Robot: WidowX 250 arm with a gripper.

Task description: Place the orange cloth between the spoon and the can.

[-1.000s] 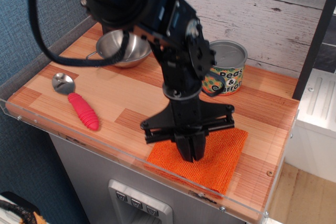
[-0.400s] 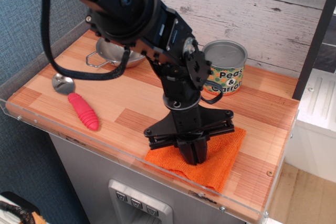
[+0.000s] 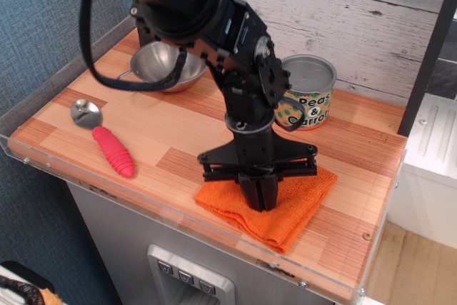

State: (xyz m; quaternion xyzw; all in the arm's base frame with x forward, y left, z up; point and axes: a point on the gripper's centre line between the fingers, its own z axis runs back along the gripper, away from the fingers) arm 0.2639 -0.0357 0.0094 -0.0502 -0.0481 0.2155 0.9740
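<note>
The orange cloth (image 3: 285, 208) is at the front right of the wooden counter, folded and lying mostly flat. My gripper (image 3: 259, 201) points straight down and is shut on the cloth's middle, pinching a fold. The spoon (image 3: 103, 136), with a shiny bowl and a ribbed pink-red handle, lies at the front left. The can (image 3: 308, 92), green label reading "Peas & Carrots", stands at the back right, partly hidden by my arm.
A steel two-handled bowl (image 3: 161, 66) sits at the back left, partly behind my arm. A clear plastic rim (image 3: 143, 201) runs along the counter's front edge. A white plank wall stands behind. Bare wood lies between spoon and cloth.
The gripper has closed on the cloth and risen slightly. The cloth slid and turned a little, its edges drawn inward and leftward.
</note>
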